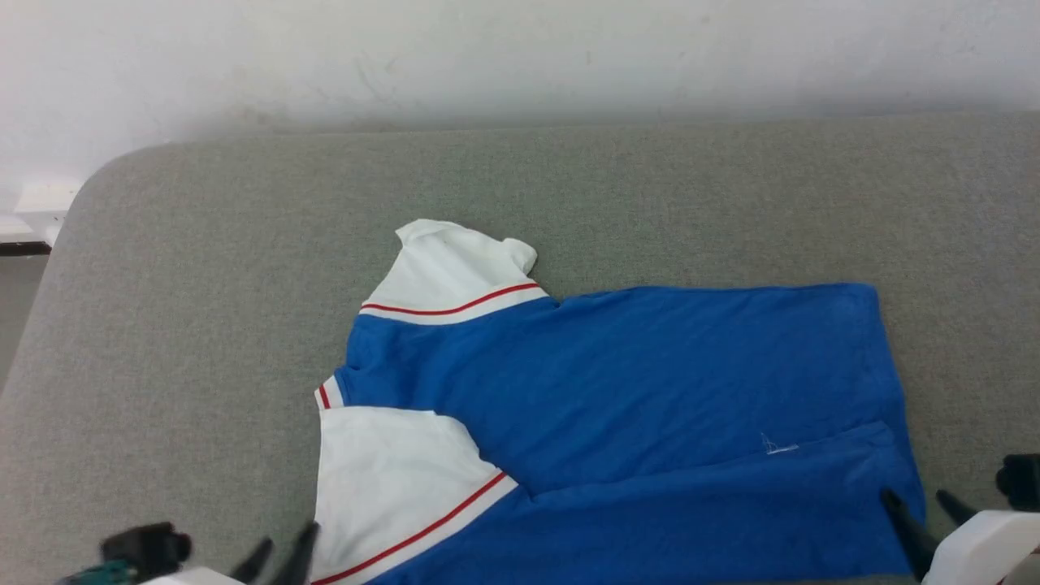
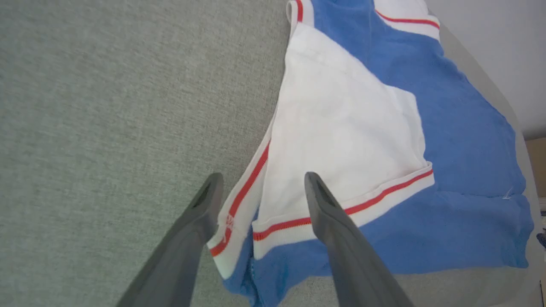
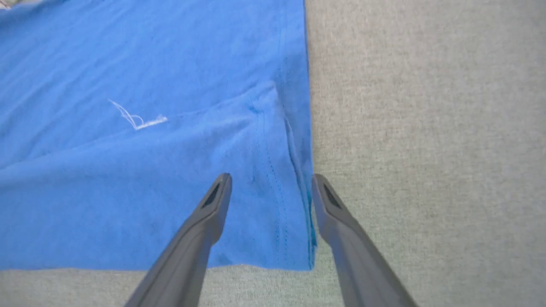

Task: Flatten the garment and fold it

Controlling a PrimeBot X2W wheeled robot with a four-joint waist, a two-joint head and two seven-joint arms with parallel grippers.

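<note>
The garment (image 1: 642, 382), a bright blue T-shirt with white sleeves edged in red and white, lies flat on the grey padded surface (image 1: 203, 309), collar to the left, hem to the right. Its near long side is folded over the body. My left gripper (image 1: 280, 556) is open at the near white sleeve (image 2: 341, 132), its fingers straddling the striped sleeve edge. My right gripper (image 1: 922, 508) is open at the near hem corner (image 3: 290, 221), one finger over the blue cloth, the other just past its edge. Neither holds the cloth.
A pale wall (image 1: 520, 57) runs along the far edge of the padded surface. The surface's rounded left corner (image 1: 106, 175) drops off to a floor strip. Bare grey padding lies left of the collar and right of the hem (image 3: 426, 128).
</note>
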